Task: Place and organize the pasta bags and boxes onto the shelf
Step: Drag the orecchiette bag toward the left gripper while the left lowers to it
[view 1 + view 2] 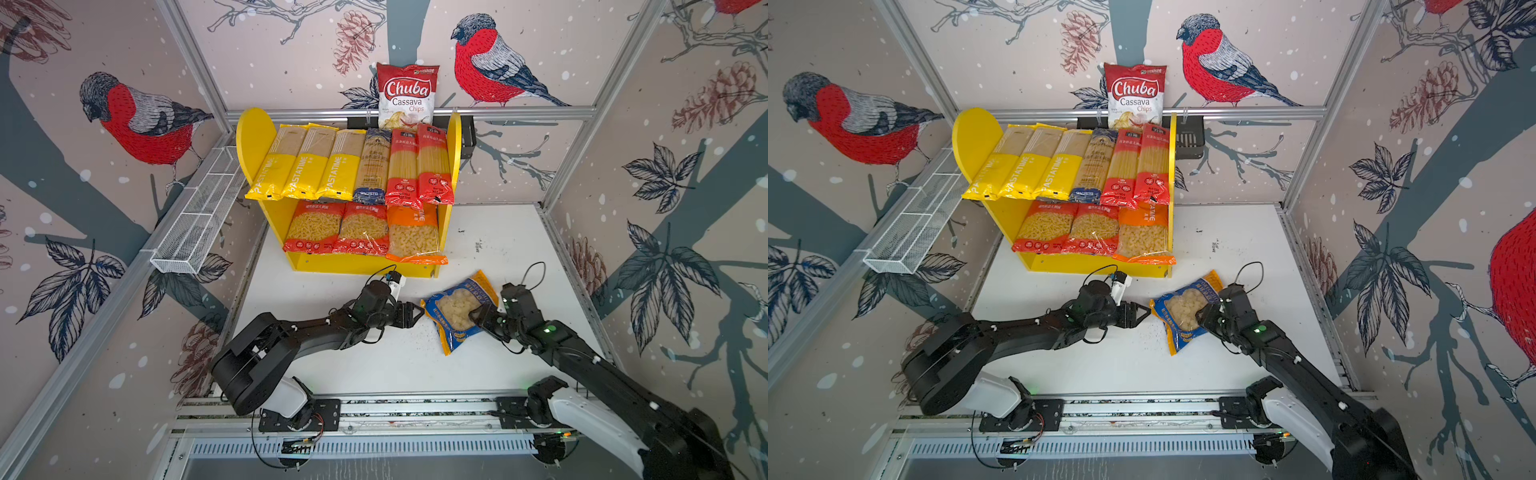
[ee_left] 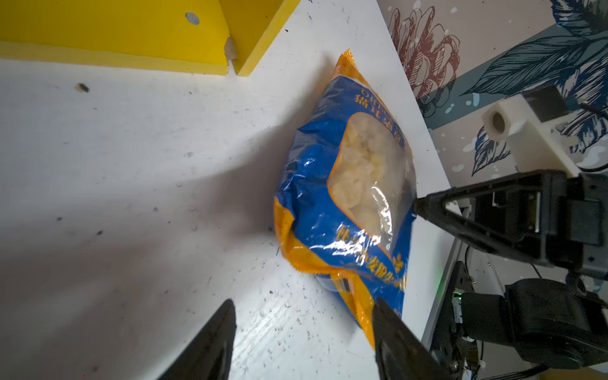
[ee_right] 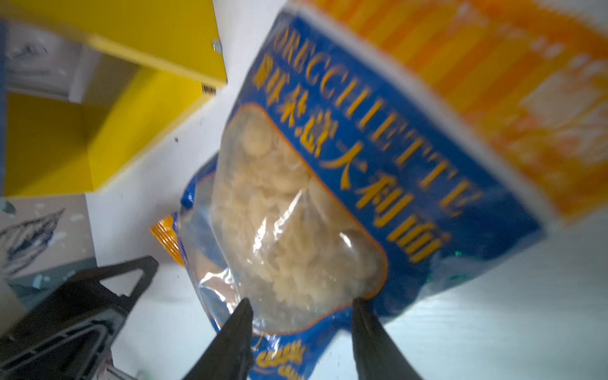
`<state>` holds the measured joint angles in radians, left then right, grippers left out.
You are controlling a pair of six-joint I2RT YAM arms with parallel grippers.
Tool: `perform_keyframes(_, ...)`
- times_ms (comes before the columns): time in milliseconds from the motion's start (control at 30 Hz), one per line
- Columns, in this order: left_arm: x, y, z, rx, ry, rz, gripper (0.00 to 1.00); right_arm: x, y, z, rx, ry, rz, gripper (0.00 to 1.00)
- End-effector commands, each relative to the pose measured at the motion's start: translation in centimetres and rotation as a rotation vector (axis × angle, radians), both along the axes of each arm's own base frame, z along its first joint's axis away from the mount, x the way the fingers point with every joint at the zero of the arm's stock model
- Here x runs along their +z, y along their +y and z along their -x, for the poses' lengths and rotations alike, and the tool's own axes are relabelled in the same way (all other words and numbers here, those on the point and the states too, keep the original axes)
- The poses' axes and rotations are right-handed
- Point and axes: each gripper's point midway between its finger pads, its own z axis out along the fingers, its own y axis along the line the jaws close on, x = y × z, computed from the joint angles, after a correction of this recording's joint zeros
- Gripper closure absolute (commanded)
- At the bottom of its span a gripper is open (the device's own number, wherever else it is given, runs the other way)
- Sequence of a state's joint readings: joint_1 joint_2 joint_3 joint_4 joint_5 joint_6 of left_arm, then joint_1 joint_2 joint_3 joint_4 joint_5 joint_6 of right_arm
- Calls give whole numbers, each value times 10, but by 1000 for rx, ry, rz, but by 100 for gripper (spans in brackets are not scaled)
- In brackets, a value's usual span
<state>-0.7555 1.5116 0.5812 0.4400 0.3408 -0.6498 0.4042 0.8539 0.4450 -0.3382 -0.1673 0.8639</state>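
Lying on the table [image 1: 374, 365] just in front of the shelf [image 1: 253, 137], near its right end, the blue bag [image 1: 449, 307] is the one pasta pack not yet shelved. Its long axis runs from the orange seal nearest the shelf back toward the arm bases, slanting a little leftward at the near end.

The right hand [image 1: 478, 316] is the nearer one. It sits over the bag's right edge, reaching in across the short axis. In the right wrist view its fingers [image 3: 230, 342] stand apart with the clear window showing between their tips, so it is parted, not clamping. Whether the tips touch the film I cannot tell.

The left hand [image 1: 417, 313] points at the bag's left seal end from the left, just beside it, and its fingers [image 2: 214, 342] are also spread with nothing between them. The two hands do not face each other across the bag's width.

In my judgement a grasp across the short axis suits either hand. The carry would then go forward and left to the lower board, where the three bags leave little room.
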Motion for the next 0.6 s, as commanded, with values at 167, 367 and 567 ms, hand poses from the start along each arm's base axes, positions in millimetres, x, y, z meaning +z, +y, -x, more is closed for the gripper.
perform_keyframes(167,0,-26,-7,-49,0,54,44,19,-51,-30,-177,-104,-25,46)
perform_keyframes(367,-4,-32,-12,-44,8,62,57,1,-45,-39,-161,-70,-45,47)
perform_keyframes(567,-10,-34,-10,-48,36,78,86,-20,-45,-43,-165,-38,-30,49)
